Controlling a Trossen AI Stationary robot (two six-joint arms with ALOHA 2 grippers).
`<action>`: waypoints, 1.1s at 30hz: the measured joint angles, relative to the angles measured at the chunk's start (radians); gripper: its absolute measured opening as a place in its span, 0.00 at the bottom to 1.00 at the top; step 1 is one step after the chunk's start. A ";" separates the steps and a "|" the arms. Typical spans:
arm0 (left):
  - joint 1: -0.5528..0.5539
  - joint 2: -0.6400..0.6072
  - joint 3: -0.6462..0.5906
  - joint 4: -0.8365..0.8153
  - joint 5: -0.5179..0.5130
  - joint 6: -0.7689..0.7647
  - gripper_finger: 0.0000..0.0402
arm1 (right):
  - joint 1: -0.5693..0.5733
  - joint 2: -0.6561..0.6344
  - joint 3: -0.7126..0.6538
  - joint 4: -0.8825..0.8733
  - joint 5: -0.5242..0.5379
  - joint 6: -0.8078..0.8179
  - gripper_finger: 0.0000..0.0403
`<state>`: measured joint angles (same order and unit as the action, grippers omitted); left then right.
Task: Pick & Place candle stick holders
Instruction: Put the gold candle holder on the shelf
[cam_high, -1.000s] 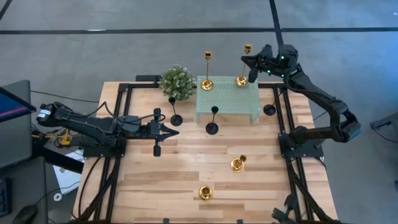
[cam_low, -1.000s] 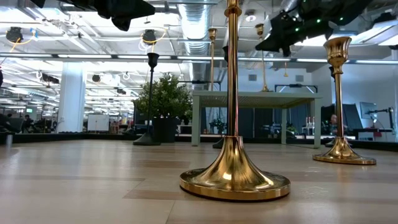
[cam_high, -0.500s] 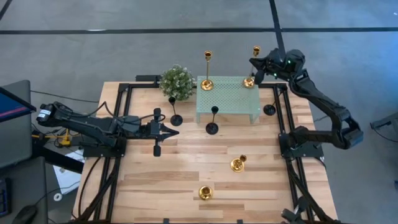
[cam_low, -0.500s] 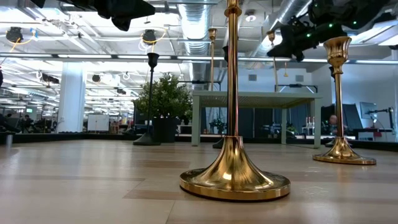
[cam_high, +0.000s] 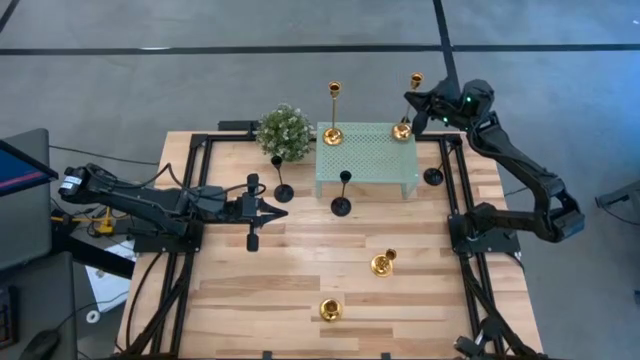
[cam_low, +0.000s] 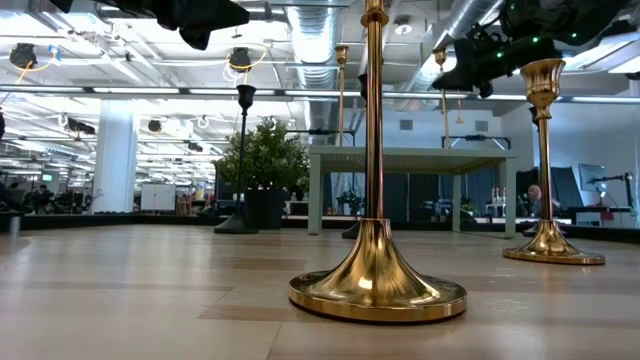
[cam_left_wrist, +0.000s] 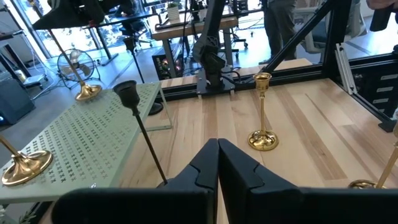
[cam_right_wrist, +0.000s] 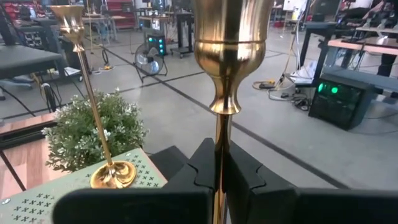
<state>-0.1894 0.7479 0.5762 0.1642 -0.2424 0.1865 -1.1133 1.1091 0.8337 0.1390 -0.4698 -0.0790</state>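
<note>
Open-plan lab, exposed ducts (cam_low: 320, 40), workbenches (cam_right_wrist: 348, 46)

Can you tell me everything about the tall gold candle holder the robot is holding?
The gold candle holder is shiny, like polished brass, with a small cup on top, a thin stem and a round base. It stands upright at the far right corner of the mint green stand. The right tool is shut on its stem, just below the cup. Whether its base sits on the stand is unclear.

— Where's the overhead camera?
— Straight above the worktop (cam_high: 300, 290). The low one sits at board level, close to a gold holder (cam_low: 375, 180), facing the green stand (cam_low: 410, 158), I think; both views share it.
</note>
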 joint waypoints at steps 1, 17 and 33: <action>0.000 0.000 0.000 0.000 0.000 0.000 0.02 | 0.000 0.003 0.000 0.000 0.000 0.002 0.00; 0.000 0.000 0.000 0.000 0.000 0.000 0.02 | 0.001 0.029 0.001 -0.015 -0.002 0.028 0.03; 0.000 0.000 0.000 0.000 0.000 0.000 0.02 | 0.001 0.032 -0.002 -0.073 -0.004 0.028 0.15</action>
<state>-0.1894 0.7479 0.5762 0.1646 -0.2424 0.1864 -1.1122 1.1414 0.8314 0.0664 -0.4740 -0.0513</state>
